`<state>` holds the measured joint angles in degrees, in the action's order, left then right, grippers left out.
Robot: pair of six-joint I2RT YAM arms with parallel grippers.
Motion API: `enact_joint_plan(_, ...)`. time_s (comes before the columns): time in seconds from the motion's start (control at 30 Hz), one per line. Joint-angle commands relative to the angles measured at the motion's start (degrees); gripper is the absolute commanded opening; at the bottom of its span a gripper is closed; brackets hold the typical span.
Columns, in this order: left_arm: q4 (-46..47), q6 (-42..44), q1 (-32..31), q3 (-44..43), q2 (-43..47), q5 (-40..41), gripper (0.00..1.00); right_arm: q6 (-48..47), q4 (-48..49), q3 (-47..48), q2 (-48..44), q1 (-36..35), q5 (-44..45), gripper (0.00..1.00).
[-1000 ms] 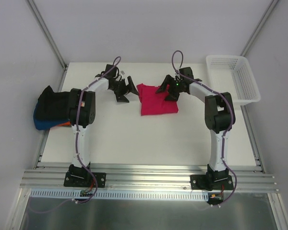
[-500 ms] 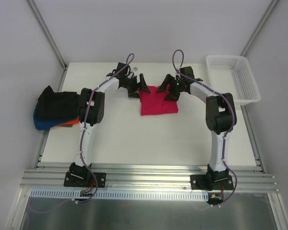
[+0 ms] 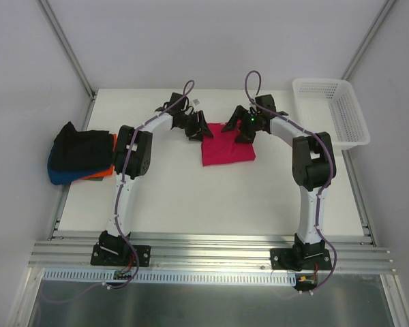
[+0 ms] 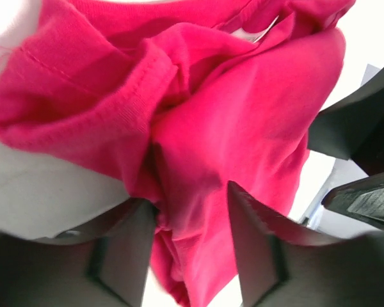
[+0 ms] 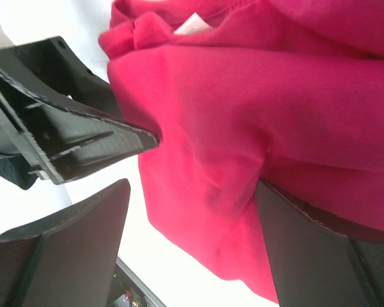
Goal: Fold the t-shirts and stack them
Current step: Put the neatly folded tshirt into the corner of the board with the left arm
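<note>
Shows crimson-pink t-shirt (image 3: 226, 150) lying on worktop (image 3: 211, 197) between both pincers: left pincer (image 3: 198, 128) closing on a bunched edge; right pincer (image 3: 239, 129) released, astride the opposite edge, presumably for a paired folding lift.

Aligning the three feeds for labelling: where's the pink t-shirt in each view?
Top external: pink t-shirt on the table's far half, between the left arm's fingers and the right arm's fingers.
Left wrist: fills most of the frame, bunched cloth between the camera's own fingers.
Right wrist: covers the centre and upper right.
Shared landmark: the left arm's fingers, at the bottom of their own view and at upper left in the right wrist view.
</note>
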<state>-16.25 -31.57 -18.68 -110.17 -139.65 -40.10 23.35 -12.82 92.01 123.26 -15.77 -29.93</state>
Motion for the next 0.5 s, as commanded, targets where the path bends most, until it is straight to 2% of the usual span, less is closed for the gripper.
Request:
enact_joint_plan(0.0,-3.70,0.20,-1.10,2.85,-2.11,1.51,0.45,0.64,0.25,0.54,-2.85,-0.31,0.23,0.83)
enact_joint_plan(0.1,-3.79,0.20,-1.10,2.86,-2.20,1.60,0.37,0.73,0.60,0.37,-2.59,-0.40,0.14,0.83)
enact_joint_plan(0.27,-2.91,1.60,-1.10,2.86,-2.11,-0.68,0.36,0.73,0.78,-0.25,-2.85,-0.40,-0.04,0.83)
enact_joint_plan(0.37,-2.82,3.97,-1.10,3.12,-1.24,-1.64,0.16,0.73,0.87,-0.69,-3.46,-0.23,-0.04,0.83)
enact_joint_plan(0.4,-3.34,4.84,-1.10,3.21,-0.89,-1.30,0.00,0.47,0.78,-0.69,-3.55,-0.31,-0.12,0.83)
enact_joint_plan(0.47,-4.75,6.78,-1.01,3.21,0.34,0.62,0.00,0.11,0.69,-0.69,-4.17,-0.23,-0.04,0.83)
